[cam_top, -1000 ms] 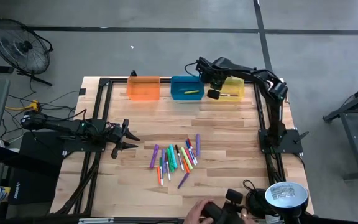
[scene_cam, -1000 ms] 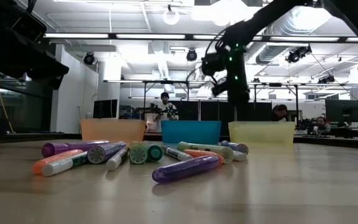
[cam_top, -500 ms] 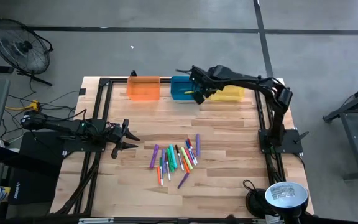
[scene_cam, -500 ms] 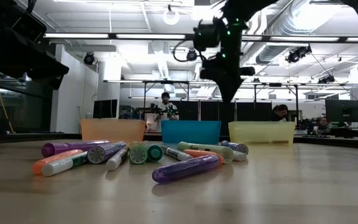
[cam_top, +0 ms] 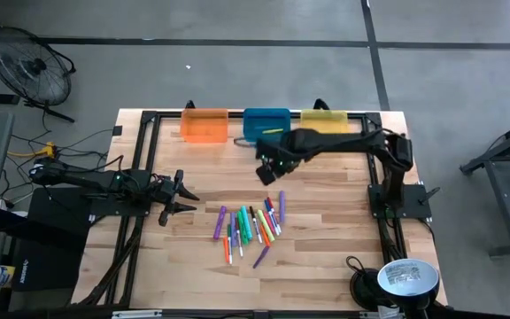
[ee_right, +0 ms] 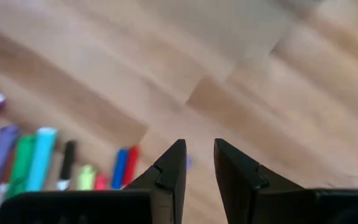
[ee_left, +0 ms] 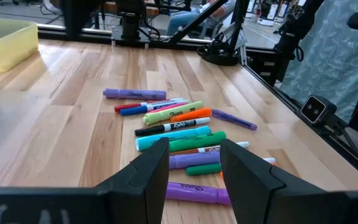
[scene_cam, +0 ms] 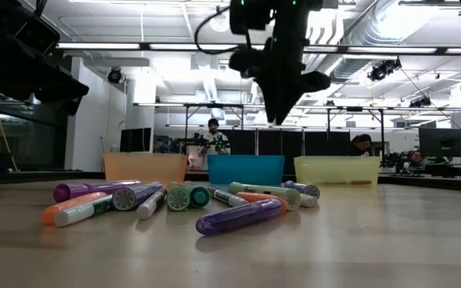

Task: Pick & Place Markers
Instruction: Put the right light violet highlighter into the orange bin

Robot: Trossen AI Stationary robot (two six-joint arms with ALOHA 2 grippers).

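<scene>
The markers (cam_top: 251,226) lie in a loose heap on the table's middle, several thin sticks in purple, green, orange, blue, pink and yellow; they also show in the low view (scene_cam: 182,200) and the left wrist view (ee_left: 179,130). My right gripper (cam_top: 265,172) hangs open above the bare wood, between the bins and the heap, fingers pointing down (scene_cam: 278,116); its own view (ee_right: 197,158) shows the markers (ee_right: 42,165) off to one side. My left gripper (cam_top: 184,197) waits open at the heap's left, level with the table (ee_left: 194,168).
Three translucent bins stand in a row at the far edge: orange (cam_top: 204,124), blue (cam_top: 266,122) with a yellow marker inside, and yellow (cam_top: 324,120). A black frame (cam_top: 149,117) borders the table. Bare wood lies between bins and heap.
My right gripper has swung from above the yellow bin toward the table's left and near edge, and now hangs over the wood just beyond the marker heap. A person's hand at the near edge has gone out of view.
</scene>
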